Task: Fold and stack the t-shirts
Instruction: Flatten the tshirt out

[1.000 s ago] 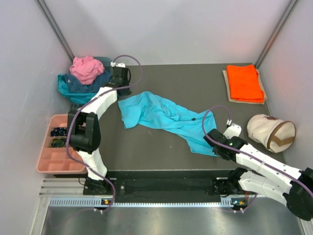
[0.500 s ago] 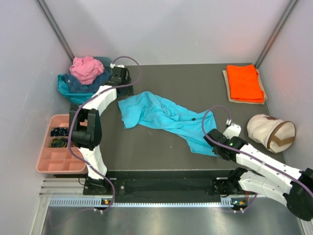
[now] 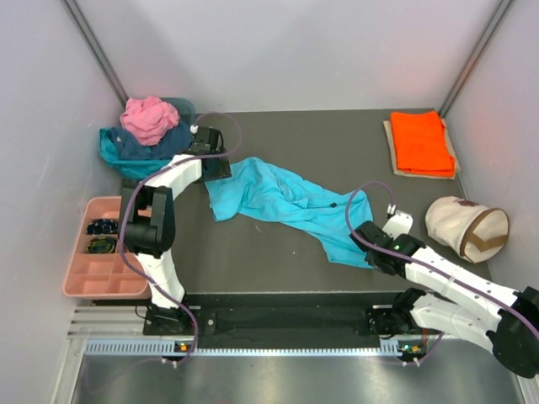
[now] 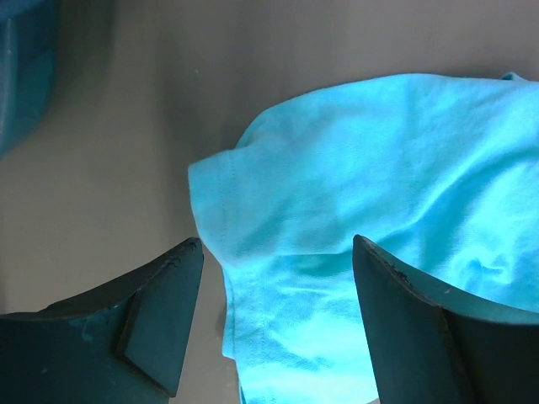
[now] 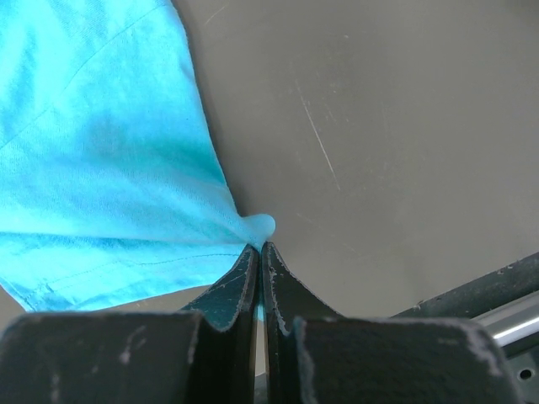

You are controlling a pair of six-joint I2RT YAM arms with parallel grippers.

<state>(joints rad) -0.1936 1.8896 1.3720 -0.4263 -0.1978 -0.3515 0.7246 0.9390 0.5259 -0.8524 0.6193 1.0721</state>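
Hovering with its two dark fingers spread wide, the left gripper [image 4: 278, 257] now hangs over the left end of the bright turquoise cotton t-shirt [image 3: 286, 202]; a second ago it was nearer the far left corner, fingers much closer together. The right gripper [image 5: 259, 247] has not moved: its fingers are pressed together on a pinch of the shirt's right end, close to the worktop's near edge. The shirt lies rumpled across the middle of the dark grey matte worktop [image 3: 269, 269]. A folded orange t-shirt [image 3: 421, 141] rests in the far right corner. A crumpled pink t-shirt [image 3: 149, 118] tops a heap of navy and teal t-shirts [image 3: 126, 150] at the far left corner. A cream canvas drum bag [image 3: 465, 227] with a brown strap lies at the right edge, a pink plastic compartment tray [image 3: 97, 273] beside the left edge. Around it all stand pale grey walls [image 3: 295, 50].
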